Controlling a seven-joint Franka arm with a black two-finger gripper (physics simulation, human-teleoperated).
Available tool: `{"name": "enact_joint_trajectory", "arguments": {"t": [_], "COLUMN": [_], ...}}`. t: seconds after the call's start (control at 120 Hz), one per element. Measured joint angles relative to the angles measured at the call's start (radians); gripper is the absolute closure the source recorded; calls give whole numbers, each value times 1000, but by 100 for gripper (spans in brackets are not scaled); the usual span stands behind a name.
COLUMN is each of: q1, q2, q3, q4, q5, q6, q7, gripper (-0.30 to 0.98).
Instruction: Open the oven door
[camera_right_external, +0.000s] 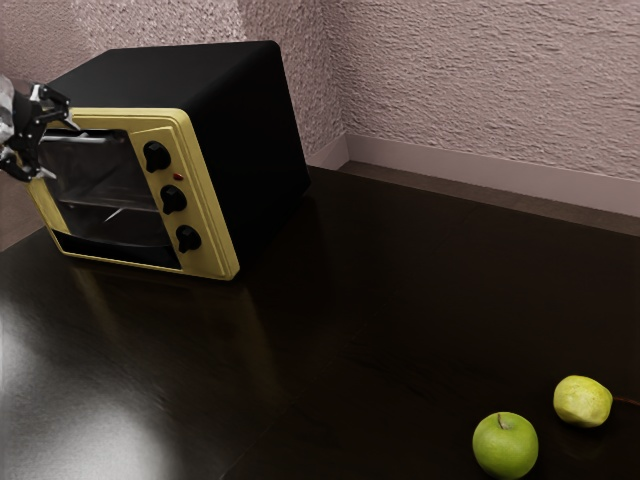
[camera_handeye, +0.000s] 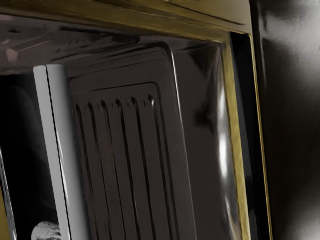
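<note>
So the oven door (camera_right_external: 95, 180) is on the front of the toaster oven (camera_right_external: 250, 150), over at the exterior view's left, and it looks shut or pretty near it; can't swear there's no small gap. Its handle (camera_handeye: 67, 150) is a straight bar near the top edge, long axis running side to side across the door.

Just the one arm here, so no debating which is nearer. The claw (camera_right_external: 62, 153) is apart, one finger higher than the other, and I can't see anything pinched in it. It's right by the door's upper left corner, with most of the door off to its right and below. Can't tell if it's touching the bar. My guess is the next move is getting the fingers above and below that bar, then pulling outward and down. Off-center grip might slip, imo.

Knobs (camera_right_external: 173, 199) sit right of the glass. Green apple (camera_right_external: 505, 446) and yellowish fruit (camera_right_external: 583, 401) are near right on the dark table (camera_right_external: 400, 300), well apart from everything.
</note>
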Motion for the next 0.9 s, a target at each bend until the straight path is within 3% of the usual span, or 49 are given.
{"name": "enact_joint_trajectory", "arguments": {"t": [0.05, 0.1, 0.183, 0.217, 0.258, 0.317, 0.383, 0.45, 0.6, 0.9], "q1": [-15, -67, -118, -132, -179, -224, -234, -249, -261, -233], "q2": [-16, -168, -675, -827, -903, -797, -488, -310, -92, -59], "q3": [4, 6, -91, -149, -203, -272, -347, -371, -377, -373], "q4": [-32, -218, -678, -712, -652, -438, -82, 68, 93, 83], "q5": [-2, 34, 249, 319, 347, 349, 356, 357, 354, 340], "q6": [-5, 11, 73, 71, 53, -15, -183, -336, -545, -693], "q7": [6, 11, -16, -35, -65, -164, -338, -527, -921, -1464], "gripper": [-1, -1, 0, 0, 0, 0, 0, 0, 0, 0]}}
